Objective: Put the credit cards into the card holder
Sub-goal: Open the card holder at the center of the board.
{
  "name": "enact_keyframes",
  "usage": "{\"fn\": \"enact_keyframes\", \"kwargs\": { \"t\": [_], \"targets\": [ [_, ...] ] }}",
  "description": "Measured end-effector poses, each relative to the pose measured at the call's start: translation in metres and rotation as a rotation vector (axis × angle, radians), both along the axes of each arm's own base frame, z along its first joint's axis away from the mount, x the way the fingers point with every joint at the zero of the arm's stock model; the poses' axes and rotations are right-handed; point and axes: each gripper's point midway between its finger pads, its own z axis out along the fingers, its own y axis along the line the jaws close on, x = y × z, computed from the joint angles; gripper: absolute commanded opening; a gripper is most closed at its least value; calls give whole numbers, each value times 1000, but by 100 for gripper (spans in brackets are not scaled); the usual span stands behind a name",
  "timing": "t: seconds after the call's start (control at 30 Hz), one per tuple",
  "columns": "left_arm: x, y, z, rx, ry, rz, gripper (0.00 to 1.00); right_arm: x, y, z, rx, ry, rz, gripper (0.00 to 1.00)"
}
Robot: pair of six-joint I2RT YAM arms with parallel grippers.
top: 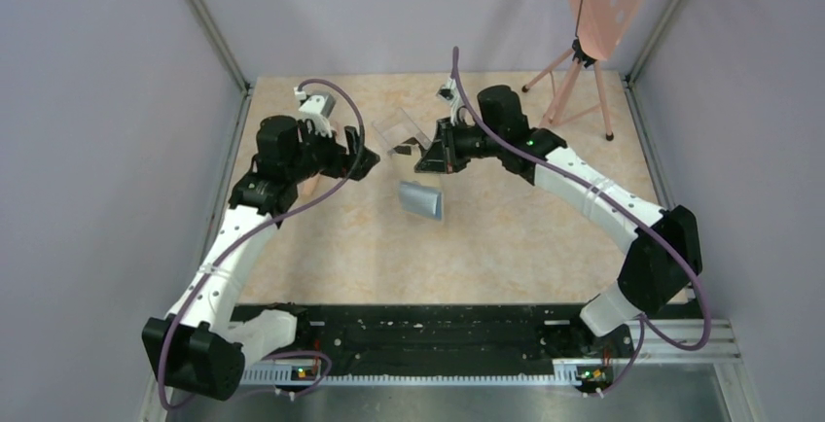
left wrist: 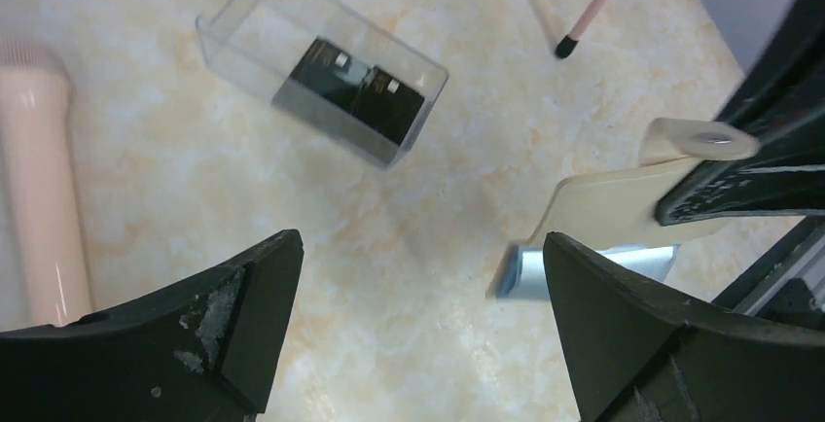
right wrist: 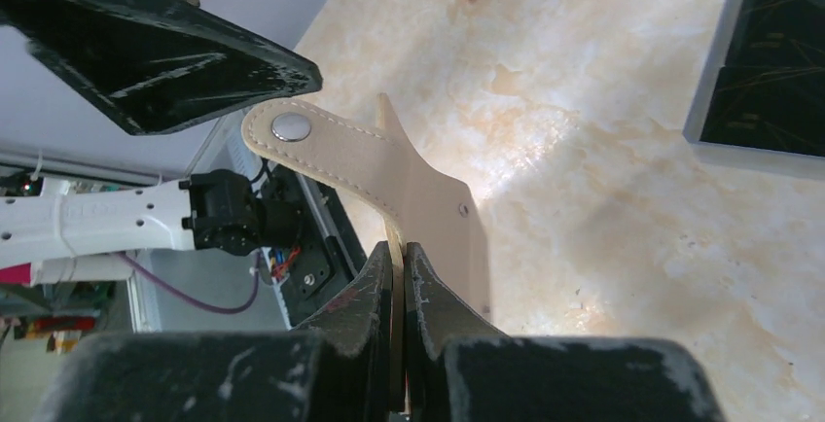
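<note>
left gripper: left gripper [left wrist: 423, 247] spread wide, nothing between its fingers, bare table [left wrist: 195, 198] under the gap.
right gripper: right gripper [right wrist: 401, 247] pressed together on one tan leaf of the card holder [right wrist: 389, 164], pinching it at the edge; the snap tab sticks out past the fingertips.
holder from left gripper: off to its right, just beside the right finger and apart from it; held off the table, the grey-blue inside showing at the low edge.
cards: credit cards [left wrist: 355, 91] lie black and flat inside the clear box [left wrist: 243, 52]; two chip marks show, so probably two cards, but the exact count is hard to tell.
cards from left gripper: ahead of the gap and a little left of its centre, well clear of both fingers.
cards from right gripper: ahead and to its right, apart from the held holder.
long axis: the box and cards run on a diagonal across the left gripper's opening, far-left end to near-right end, not square to the fingers.
nearer arm: both fingertips sit close to the box, one on each side; the right one is busy with the holder, so my call is that the free left one takes a card.
next move needs: my call, reach forward, turn the wrist to match that diagonal, come down inside the box walls.
</note>
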Motion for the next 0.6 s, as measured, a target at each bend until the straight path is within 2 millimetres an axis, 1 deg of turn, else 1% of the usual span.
{"fn": "enact_keyframes", "kwargs": {
  "t": [0.07,0.17,0.33,0.43,0.53,0.6],
  "targets": [
    [1,6,-16,-10,100,70,99,6,-5,1,-2,3,-28,0],
    [-1,10,-41,-5,226,108,99,11,-10,3,3,16,-59,0],
    [-6,7,-82,6,412,107,98,13,-16,7,13,29,-74,0],
    [-9,2,-99,-1,496,96,96,11,-15,7,18,40,-65,0],
    [-11,-6,-110,-19,574,60,90,10,-15,8,19,49,-65,0],
    [-12,-11,-114,-36,608,37,84,9,-15,8,21,55,-67,0]
  ]
}}
